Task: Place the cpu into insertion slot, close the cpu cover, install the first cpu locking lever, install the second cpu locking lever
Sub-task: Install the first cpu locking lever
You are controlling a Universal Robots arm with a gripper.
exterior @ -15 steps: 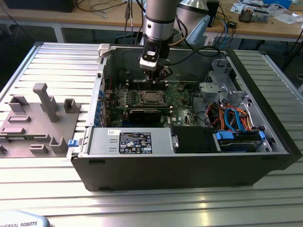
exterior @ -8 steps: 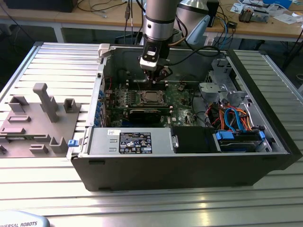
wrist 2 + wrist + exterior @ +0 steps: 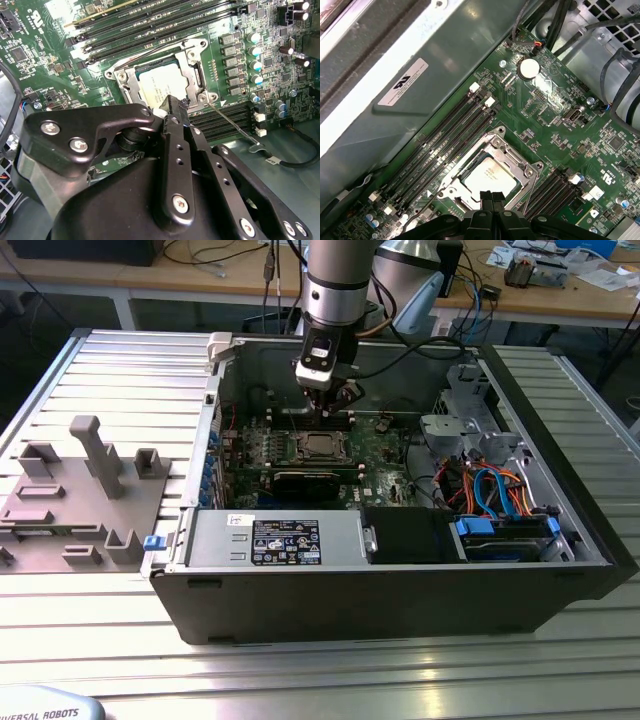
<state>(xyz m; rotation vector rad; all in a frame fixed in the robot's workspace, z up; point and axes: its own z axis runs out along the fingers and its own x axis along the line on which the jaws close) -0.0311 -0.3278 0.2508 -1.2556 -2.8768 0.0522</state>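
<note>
Cpu (image 3: 490,176): shiny silver-grey square, flat inside silvery cpu cover (image 3: 516,156) window; tool (image 3: 492,197) closed, empty, at its edge.

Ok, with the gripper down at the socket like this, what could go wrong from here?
1. The gripper, shut, sits at the edge of the cpu cover, right beside the cpu. If it slips off the frame, it could scrape the chip's metal top.
2. The thin locking lever juts out past the long black slots. Pushed off-line, it may snag there or spring away.
</note>
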